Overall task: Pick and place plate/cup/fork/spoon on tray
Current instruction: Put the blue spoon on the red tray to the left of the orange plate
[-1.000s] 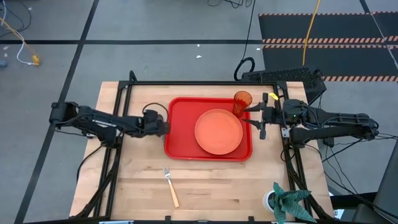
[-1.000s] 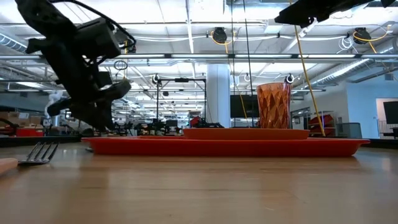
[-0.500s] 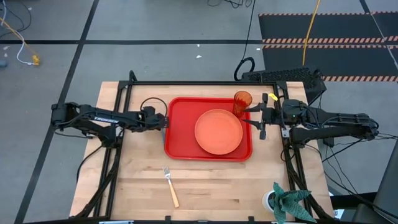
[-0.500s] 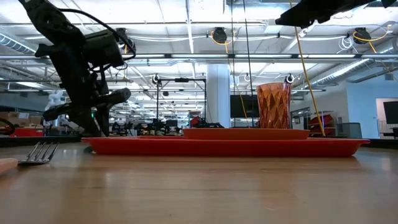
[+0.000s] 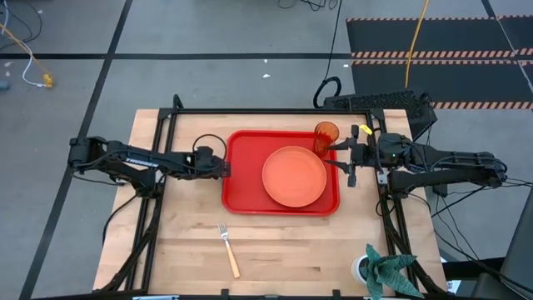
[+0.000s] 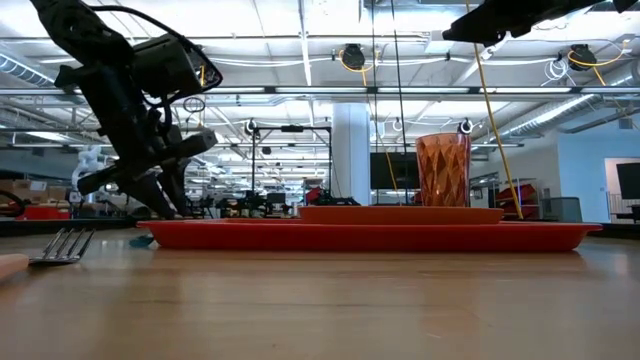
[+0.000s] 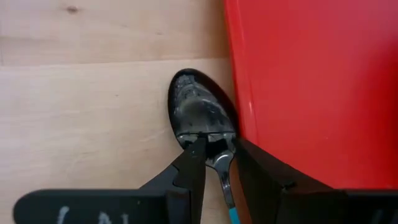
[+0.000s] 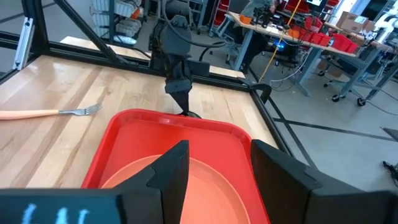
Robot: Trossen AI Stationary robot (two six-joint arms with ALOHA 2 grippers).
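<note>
Near front edge: fork (image 5: 228, 249) flat on bare table (image 5: 283, 246), thin, light, probably slippery w/ no height to bite, so likely best pinched across mid-handle. Mid-table: left gripper (image 7: 214, 163) part open around neck of spoon (image 7: 200, 115), bowl down on wood touching outer rim of tray (image 5: 241, 175); stiff, light, prob pivots in a narrow pinch. Far side: plate (image 5: 294, 176) and cup (image 5: 326, 135) already on tray, right gripper (image 5: 344, 155) part open, empty, just beside cup.
</note>
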